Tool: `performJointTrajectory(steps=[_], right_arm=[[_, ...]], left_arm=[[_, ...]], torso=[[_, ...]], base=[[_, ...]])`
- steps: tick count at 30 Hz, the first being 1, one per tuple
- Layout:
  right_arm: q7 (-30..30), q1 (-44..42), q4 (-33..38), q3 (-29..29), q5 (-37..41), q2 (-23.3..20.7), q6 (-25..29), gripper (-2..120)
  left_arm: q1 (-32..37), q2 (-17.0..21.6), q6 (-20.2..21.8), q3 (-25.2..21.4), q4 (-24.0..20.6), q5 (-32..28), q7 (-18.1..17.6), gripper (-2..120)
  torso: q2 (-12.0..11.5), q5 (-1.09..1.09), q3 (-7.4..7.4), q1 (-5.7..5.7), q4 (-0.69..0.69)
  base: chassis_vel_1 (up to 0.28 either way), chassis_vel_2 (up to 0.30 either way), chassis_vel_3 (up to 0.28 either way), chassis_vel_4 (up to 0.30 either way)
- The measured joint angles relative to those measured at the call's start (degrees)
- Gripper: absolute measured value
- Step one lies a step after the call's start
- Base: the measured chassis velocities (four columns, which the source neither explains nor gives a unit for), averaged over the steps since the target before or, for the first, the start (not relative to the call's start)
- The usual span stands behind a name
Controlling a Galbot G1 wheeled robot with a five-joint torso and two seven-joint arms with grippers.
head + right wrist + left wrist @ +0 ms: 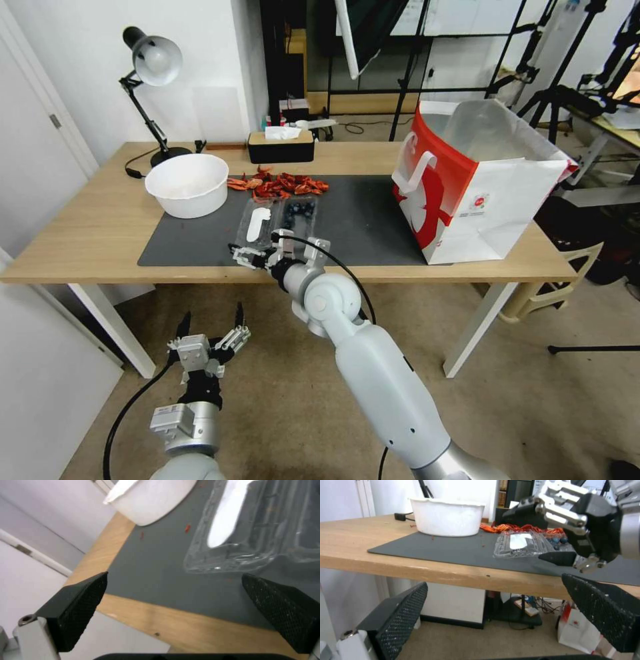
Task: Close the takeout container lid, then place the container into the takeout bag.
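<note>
The right hand (248, 257), fingers spread, hovers at the desk's (80, 233) near edge, just short of the lid (256, 223) (flopped open); the left hand (212, 331) waits below, also agape.

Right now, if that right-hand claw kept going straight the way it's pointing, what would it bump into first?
Most likely the white bowl at the left of the dark mat. The right gripper is open at the table's near edge, aimed left of the lid, toward the bowl, though the height is hard to judge.
</note>
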Motion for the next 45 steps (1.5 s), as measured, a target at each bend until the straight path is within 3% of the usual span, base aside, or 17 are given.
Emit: performJointTrajectory(steps=[10, 15, 17, 19, 21, 22, 26, 36, 45], right_arm=[[-0.5, -5.3, 12.7, 0.7, -2.5, -0.6, 0.4, 100], [-4.5, -10.4, 19.3, 4.6, -10.8, -6.2, 3.6, 100], [-7.6, -14.4, 22.4, 8.0, -16.9, -11.0, 6.6, 100], [-9.0, -16.2, 23.4, 9.5, -19.6, -13.0, 8.4, 100], [-12.3, -20.5, 24.7, 13.1, -26.1, -16.2, 14.3, 100], [-12.3, -20.5, 24.7, 13.1, -26.1, -16.2, 14.3, 100], [-16.3, -29.5, 26.9, 20.4, -32.6, -19.7, 24.7, 100], [-17.8, -39.6, 25.5, 29.9, -39.4, -18.0, 39.6, 100], [-17.4, -44.8, 25.2, 30.8, -39.3, -14.0, 42.4, 100]], left_arm=[[0.4, 0.1, 0.0, -0.1, -0.8, -0.1, 0.1, 100], [0.3, 0.4, 0.0, -0.2, -0.8, -0.3, 0.6, 100], [0.1, 0.6, 0.1, -0.2, -0.8, -0.4, 0.9, 100], [0.0, 0.6, 0.2, -0.2, -0.7, -0.5, 1.0, 100], [-0.1, 0.7, 0.2, -0.1, -0.5, -0.6, 1.4, 100], [-0.1, 0.7, 0.2, -0.1, -0.5, -0.6, 1.4, 100], [-0.6, 0.7, 0.3, 0.2, -0.2, -0.9, 2.0, 100], [-1.9, 1.2, 0.7, 1.0, 0.5, -2.7, 2.9, 100], [-2.2, 1.6, 0.6, 1.2, 0.6, -3.9, 3.1, 100]], torso=[[0.0, 0.02, -0.01, 0.00, 0.02], [0.0, 0.02, 0.00, 0.00, -0.01], [0.0, 0.03, 0.00, 0.00, -0.01], [0.0, 0.02, 0.00, 0.00, 0.00], [0.0, 0.03, 0.00, 0.00, 0.00], [0.0, 0.03, 0.00, 0.00, 0.00], [0.0, 0.03, 0.00, 0.00, 0.00], [0.0, 0.01, 0.00, 0.00, 0.00], [0.0, 0.00, 0.00, 0.00, 0.00]], base=[[0.000, 0.000, 0.000, 0.000], [0.000, 0.000, 0.000, 0.000], [0.000, 0.000, 0.000, 0.000], [0.000, 0.000, 0.000, 0.000], [0.000, 0.000, 0.000, 0.000], [0.000, 0.000, 0.000, 0.000], [0.000, 0.000, 0.000, 0.000], [0.000, 0.000, 0.000, 0.000], [0.000, 0.000, 0.000, 0.000]])
